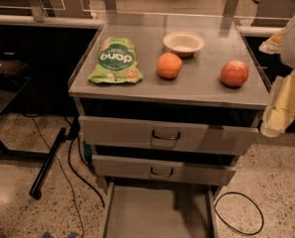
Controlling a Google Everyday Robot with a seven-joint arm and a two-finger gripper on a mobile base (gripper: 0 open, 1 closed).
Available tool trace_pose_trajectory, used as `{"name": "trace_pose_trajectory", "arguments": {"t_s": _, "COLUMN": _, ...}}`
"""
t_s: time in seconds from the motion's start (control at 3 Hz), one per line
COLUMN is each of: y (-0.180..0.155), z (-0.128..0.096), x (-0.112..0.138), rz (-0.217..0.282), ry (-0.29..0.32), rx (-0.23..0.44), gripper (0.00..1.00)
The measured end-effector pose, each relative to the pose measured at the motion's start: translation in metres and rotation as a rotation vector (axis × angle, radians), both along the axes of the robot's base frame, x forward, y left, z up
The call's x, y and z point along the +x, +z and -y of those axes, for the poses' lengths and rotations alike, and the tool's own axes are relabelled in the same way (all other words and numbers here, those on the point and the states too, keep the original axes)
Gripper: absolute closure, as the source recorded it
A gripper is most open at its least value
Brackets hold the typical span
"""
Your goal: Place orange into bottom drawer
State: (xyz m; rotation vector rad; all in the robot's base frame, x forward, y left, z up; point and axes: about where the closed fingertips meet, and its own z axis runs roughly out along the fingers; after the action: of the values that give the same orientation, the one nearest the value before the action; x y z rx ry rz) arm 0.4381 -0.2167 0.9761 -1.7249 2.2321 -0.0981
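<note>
There's the orange (169,65), round, matte, an even orange all over and a touch lumpy, sitting on the grey desk (196,88) near the middle of the top. Just behind it, on the far side, a pale shallow bowl (184,42); to its left a green snack pouch (115,61) lies flat; off to its right, well apart, a redder, shinier apple (234,73).

Over at the right edge of the scene hangs the tool (278,115), a pale yellowish-white piece below a white rounded arm section, just beside the desk's right near corner. It is wide open. It holds nothing that shows, and it touches none of the fruit.

So the orange lies well to the left of the tool and a little farther back, with the apple between the two.

Down below, the bottom drawer (157,212) stands pulled out toward us, its flat grey floor bare. Above it, the two upper drawers (137,133) with dark loop handles sit slightly out.
</note>
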Motion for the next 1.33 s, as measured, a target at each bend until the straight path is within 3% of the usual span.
{"name": "trace_pose_trajectory", "arguments": {"t_s": 0.33, "y": 0.0, "z": 0.0, "x": 0.0, "rz": 0.0, "ry": 0.0, "rx": 0.0, "gripper": 0.0}}
{"name": "trace_pose_trajectory", "arguments": {"t_s": 1.0, "y": -0.009, "z": -0.03, "x": 0.047, "rz": -0.016, "ry": 0.064, "rx": -0.006, "gripper": 0.0}}
{"name": "trace_pose_trajectory", "arguments": {"t_s": 1.33, "y": -0.01, "z": -0.031, "x": 0.048, "rz": -0.012, "ry": 0.055, "rx": -0.016, "gripper": 0.0}}
